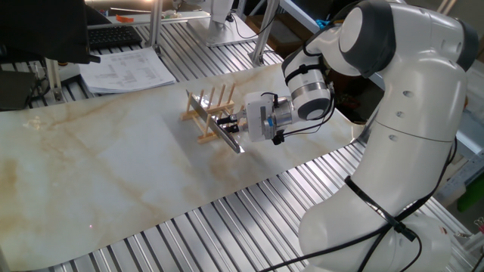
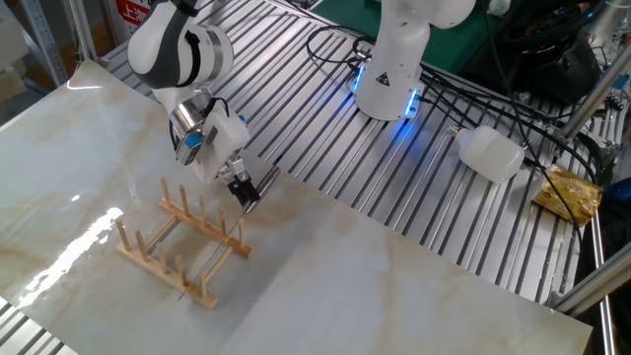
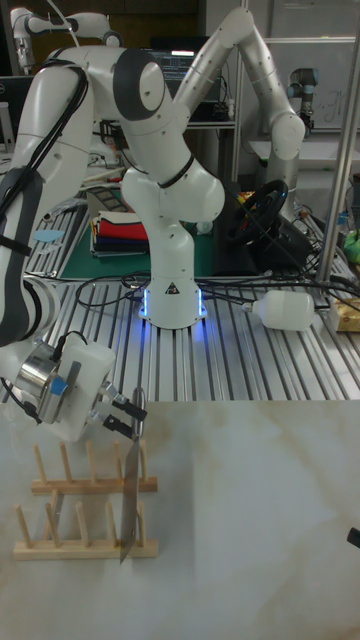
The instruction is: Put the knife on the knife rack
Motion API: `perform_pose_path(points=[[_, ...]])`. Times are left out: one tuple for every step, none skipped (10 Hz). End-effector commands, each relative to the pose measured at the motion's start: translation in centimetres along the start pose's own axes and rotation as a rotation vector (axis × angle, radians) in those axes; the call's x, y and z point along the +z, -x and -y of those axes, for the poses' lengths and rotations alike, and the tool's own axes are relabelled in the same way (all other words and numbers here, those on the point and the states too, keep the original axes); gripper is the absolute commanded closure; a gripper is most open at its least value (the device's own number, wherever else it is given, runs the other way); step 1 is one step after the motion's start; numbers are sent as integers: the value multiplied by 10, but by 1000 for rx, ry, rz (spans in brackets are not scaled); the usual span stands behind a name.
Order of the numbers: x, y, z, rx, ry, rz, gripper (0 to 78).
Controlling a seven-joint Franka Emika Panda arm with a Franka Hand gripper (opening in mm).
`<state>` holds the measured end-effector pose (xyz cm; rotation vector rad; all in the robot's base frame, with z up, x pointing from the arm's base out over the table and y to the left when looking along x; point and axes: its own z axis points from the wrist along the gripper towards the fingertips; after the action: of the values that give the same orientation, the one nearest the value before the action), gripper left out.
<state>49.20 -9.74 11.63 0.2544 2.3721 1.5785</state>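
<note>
Claw (image 3: pixel 128 417) clamped on the knife (image 3: pixel 131 490) by its handle — blade hanging edge-down below it, lowered between the pegs of the knife rack (image 3: pixel 85 518). Placing step, seemingly near done. Next: ease grip, then back away without dragging the handle.

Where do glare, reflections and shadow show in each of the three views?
One fixed view: the cleaver blade mirrors light brightly. The other fixed view: white glare streaks the marble table at left, and blue light glows at the arm base. Tall fixed view: a soft grey shadow falls right of the knife rack; the pincer is sharp.
</note>
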Motion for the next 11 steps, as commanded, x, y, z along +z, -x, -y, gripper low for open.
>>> perform_pose_path(points=[[0, 1, -1, 1, 0, 1, 1], [0, 1, -1, 1, 0, 1, 1], [0, 1, -1, 1, 0, 1, 1], [0, 1, -1, 1, 0, 1, 1], [0, 1, -1, 1, 0, 1, 1], [0, 1, -1, 1, 0, 1, 1], [0, 1, -1, 1, 0, 1, 1], [-7, 2, -14, 10, -30, 0, 1], [-9, 2, -15, 10, -39, 0, 1], [-10, 3, -15, 8, -46, -2, 1], [-11, 3, -14, 10, -45, -5, 1]])
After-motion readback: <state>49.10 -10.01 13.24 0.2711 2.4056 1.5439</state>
